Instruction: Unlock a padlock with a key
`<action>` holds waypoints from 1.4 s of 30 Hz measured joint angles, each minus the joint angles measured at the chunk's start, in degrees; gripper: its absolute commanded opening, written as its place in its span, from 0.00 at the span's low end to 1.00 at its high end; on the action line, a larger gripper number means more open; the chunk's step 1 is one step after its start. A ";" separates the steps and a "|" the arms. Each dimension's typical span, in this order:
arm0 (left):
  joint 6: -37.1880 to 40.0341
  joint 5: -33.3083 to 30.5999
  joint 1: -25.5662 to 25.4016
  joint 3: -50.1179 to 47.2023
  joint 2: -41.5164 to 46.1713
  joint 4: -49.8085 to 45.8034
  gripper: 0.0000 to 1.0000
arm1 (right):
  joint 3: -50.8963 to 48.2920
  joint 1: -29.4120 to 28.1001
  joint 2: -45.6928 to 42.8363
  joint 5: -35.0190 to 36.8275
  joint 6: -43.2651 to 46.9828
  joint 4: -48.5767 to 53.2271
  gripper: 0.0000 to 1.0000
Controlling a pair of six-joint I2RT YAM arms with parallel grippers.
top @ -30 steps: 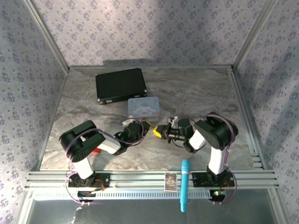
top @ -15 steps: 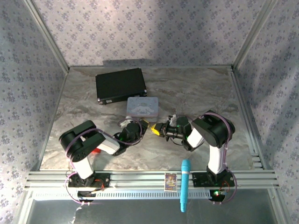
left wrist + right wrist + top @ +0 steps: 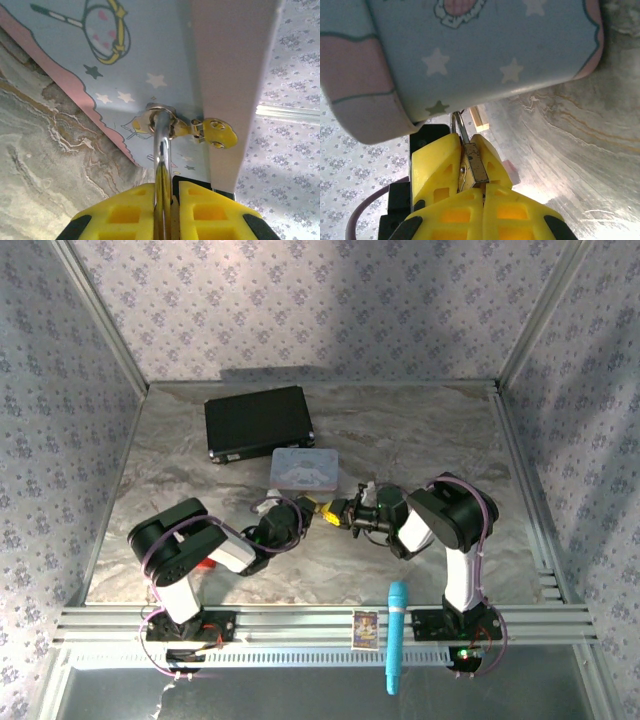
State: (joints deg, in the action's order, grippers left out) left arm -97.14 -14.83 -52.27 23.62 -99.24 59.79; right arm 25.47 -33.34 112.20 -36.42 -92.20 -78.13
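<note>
Evidently the left gripper (image 3: 466,149) is clamped on the padlock (image 3: 476,168) to steady it, shackle against the pastel tin (image 3: 485,45), while the right gripper (image 3: 162,197) pinches something thin, probably the key (image 3: 161,150), pointed toward it. Both meet mid-way across the tabletop (image 3: 400,430), which is grey and marbled. A black case (image 3: 258,422) lies toward its far left corner, with floral-papered walls (image 3: 330,300) around.

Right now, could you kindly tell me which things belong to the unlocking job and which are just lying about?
Job:
padlock, in the left end effector
key, in the right end effector

Lying about:
tin
black case
blue stick
card
red block
</note>
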 measured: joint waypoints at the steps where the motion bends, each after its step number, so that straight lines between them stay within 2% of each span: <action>1: -0.04 -0.09 0.00 0.00 0.00 0.02 0.00 | 0.24 -0.07 0.00 -0.07 0.20 0.33 0.21; 5: -0.46 -0.17 0.00 -0.11 0.04 -0.70 0.00 | 0.09 -0.55 -0.26 0.61 1.14 2.78 0.30; 10: -0.42 2.58 -0.42 -0.11 1.42 -3.06 0.00 | -3.96 -1.11 -2.93 2.75 1.62 3.13 0.33; 16: -0.42 6.10 -0.74 -0.04 1.57 -3.26 0.00 | -7.63 -2.36 -7.74 5.77 2.40 3.89 0.19; 23: -0.42 7.17 -0.76 0.04 1.53 -3.52 0.00 | -8.50 -3.67 -10.08 8.46 3.08 5.22 0.10; 26: -0.39 7.17 -0.76 0.04 1.53 -4.07 0.00 | -8.81 -4.50 -10.10 9.99 3.06 5.31 0.09; 29: -0.37 7.43 -0.76 0.04 1.53 -4.39 0.00 | -9.22 -5.31 -10.10 11.52 3.04 5.09 0.19; 32: -0.42 7.93 -0.90 0.04 1.53 -4.48 0.00 | -10.25 -5.99 -10.32 12.31 3.08 4.37 0.20; 42: -0.39 9.38 -1.49 0.31 1.53 -4.31 0.00 | -12.37 -6.45 -14.08 13.42 3.34 6.36 0.07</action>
State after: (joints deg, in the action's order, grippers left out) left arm -97.54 -5.45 -53.76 23.92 -97.71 55.48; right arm 13.10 -39.79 98.13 -23.00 -88.86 -71.77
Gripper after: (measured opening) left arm 0.125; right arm 0.092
